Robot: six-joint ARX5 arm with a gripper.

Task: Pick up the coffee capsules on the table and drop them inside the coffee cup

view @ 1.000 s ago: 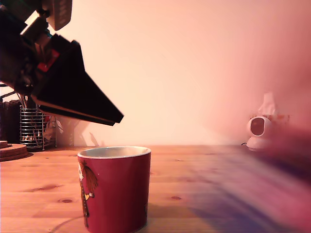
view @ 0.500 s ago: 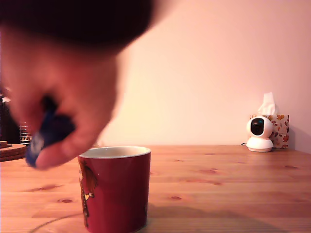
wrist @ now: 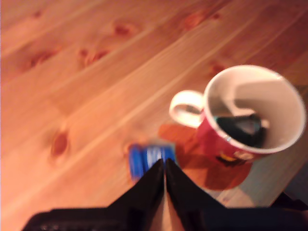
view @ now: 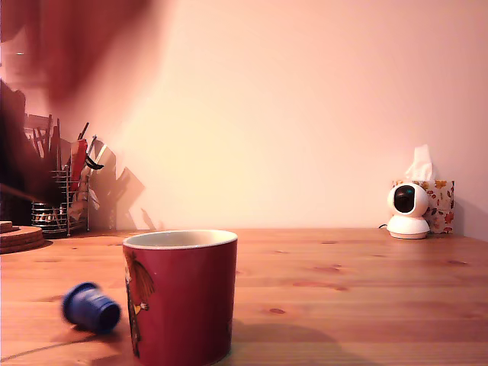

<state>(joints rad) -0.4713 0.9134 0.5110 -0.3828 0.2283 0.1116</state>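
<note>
Blue capsule (wrist: 150, 160) lies on its side on the desk (wrist: 72, 86), just beside the red mug (wrist: 250, 115); a dark capsule (wrist: 240, 129) already sits inside. Your claw (wrist: 165, 169) hangs above with fingers together, empty. Spread them first, straddle the pod across its narrow body, and descend slowly; it rolls easily.

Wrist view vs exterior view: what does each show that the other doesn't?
Wrist only: the shut gripper, the mug's handle, and a dark capsule lying inside the mug.

Exterior only: the wire-mesh holder, the small white camera, the tissue box, the wall, and the cartoon figure on the mug's side.

Both: the red mug and the blurred blue capsule lying on the wooden table beside it.
</note>
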